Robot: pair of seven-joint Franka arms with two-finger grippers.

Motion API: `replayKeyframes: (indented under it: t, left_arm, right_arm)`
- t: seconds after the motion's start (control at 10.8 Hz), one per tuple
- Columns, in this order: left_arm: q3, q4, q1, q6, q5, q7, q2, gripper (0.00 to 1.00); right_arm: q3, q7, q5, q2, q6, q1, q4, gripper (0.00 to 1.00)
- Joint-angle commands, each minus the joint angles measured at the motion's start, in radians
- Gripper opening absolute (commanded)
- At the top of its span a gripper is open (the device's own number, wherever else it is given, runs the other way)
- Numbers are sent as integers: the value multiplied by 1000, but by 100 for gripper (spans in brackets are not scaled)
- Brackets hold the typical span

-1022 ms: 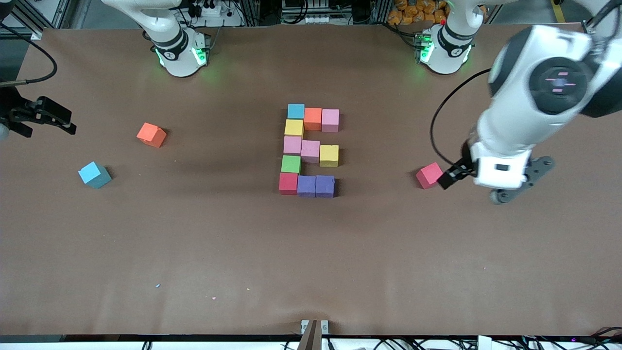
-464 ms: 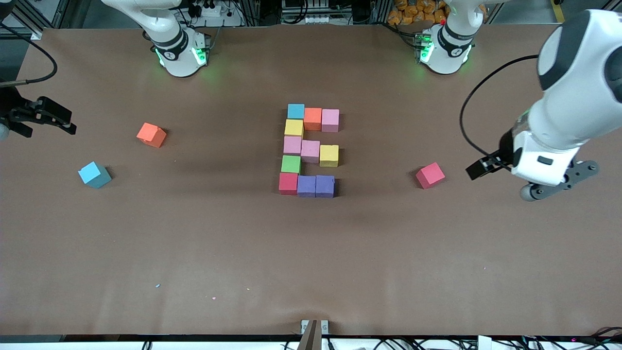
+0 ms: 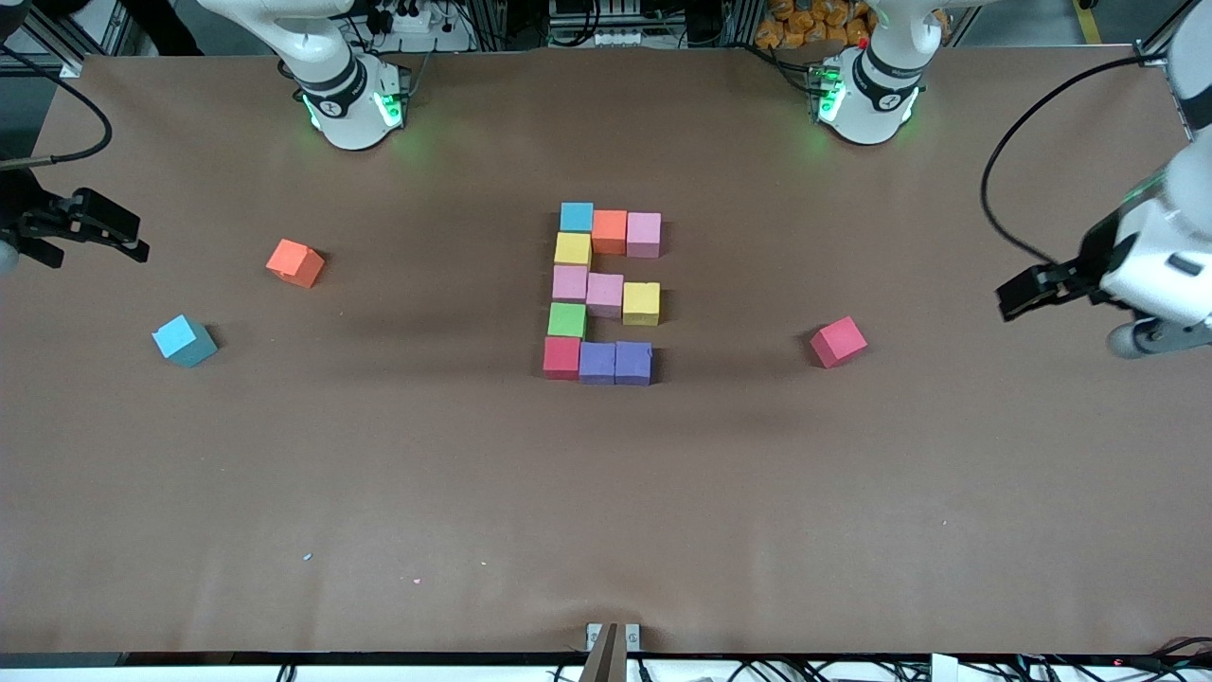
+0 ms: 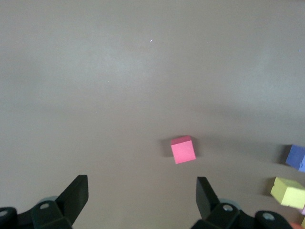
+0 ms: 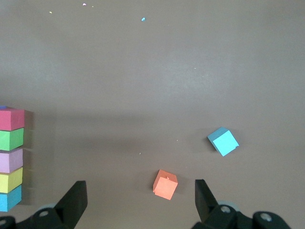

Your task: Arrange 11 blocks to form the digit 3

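Left gripper [image 3: 1011, 299] up in the air over the left arm's end of the table [image 3: 852, 530], jaws spread wide, nothing between the fingers [image 4: 76, 195]. Empty also in the left wrist view [image 4: 141, 202], with a loose red block ahead of the fingers and a few more blocks at the right edge. Nearest thing: one loose red block [image 3: 838, 341], lying alone on the table, turned a little askew, well apart from the gripper and toward the middle.

Right gripper [image 3: 90, 227] over the right arm's end of the table, waiting, jaws wide and empty as well [image 5: 138, 202]. Near it, two more loose blocks: an orange block [image 3: 295, 262] and a light blue block [image 3: 184, 340], the blue one nearer to the front camera and closer to the table's end. Both tilted askew, apart from each other.

In the middle of the table, the digit 3 [image 3: 606, 292], made of eleven blocks touching one another. Farthest row: blue, orange, pink. Then yellow alone. Middle row: pink, pink, yellow. Then green alone. Nearest row: red, purple, purple. Single blocks on the side toward the right arm, so seen like an E from the front camera.
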Motion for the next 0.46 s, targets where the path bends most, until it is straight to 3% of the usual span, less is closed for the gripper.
replayKeyframes:
  t: [0.0,0.37]
  left_arm:
    - [108,-99,-49,1,-58,102,-95,100]
    - [111,-131,-51,1,-47,100,-149,100]
  right_arm:
    - [1,12,8,-7,-1,1,-3,100]
    - [1,12,8,-7,-1,1,-5,100]
